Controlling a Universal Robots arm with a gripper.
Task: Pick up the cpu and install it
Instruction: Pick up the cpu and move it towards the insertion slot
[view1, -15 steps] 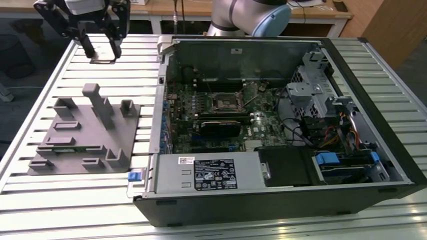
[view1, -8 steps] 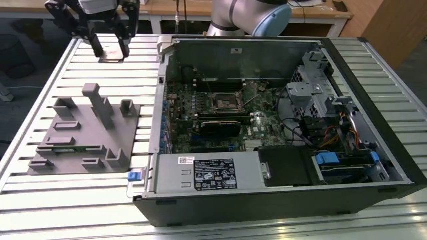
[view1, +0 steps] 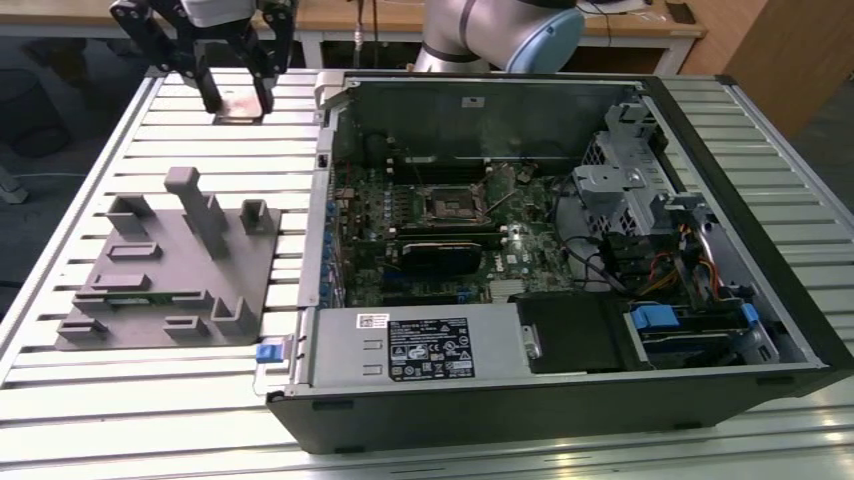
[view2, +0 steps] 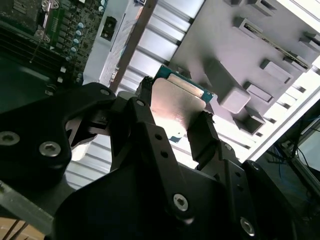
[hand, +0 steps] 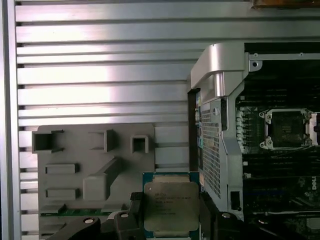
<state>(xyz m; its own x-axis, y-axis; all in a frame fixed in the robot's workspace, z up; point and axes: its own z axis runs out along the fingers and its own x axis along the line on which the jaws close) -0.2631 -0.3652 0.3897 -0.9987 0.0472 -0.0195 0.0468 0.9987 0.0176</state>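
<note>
The cpu (view1: 240, 108) hangs in the air at the far side of the scene, toward the exterior view's left. It is clamped in the end effector (view1: 239, 98) above the slatted counter (view1: 80, 400), beyond the far edge of the grey fixture (view1: 167, 270) and outside the open computer case (view1: 534, 410). The end effector is closed to the width of the chip. In the first wrist view its two black fingers (hand: 135, 217) press on opposite edges of the cpu (hand: 171, 200), whose pale metal top faces the camera. The second wrist view shows the same pinch, with the cpu (view2: 175, 102) bridging the gap between the fingers (view2: 200, 135).

The black socket frame (view1: 451, 205) lies flat on the board inside the case, well apart from the chip and to the exterior view's right of it.

The main risks appear to be these:
- The hold is only on thin edges, so a jolt or a quick swing could let the chip tilt or slide out.
- The case wall stands between the chip and the socket, so a low path across could clip it.
- At the socket, a small rotation or offset could set the chip down crooked and damage the contacts. Whether the bracket is open enough cannot be told from here.
</note>
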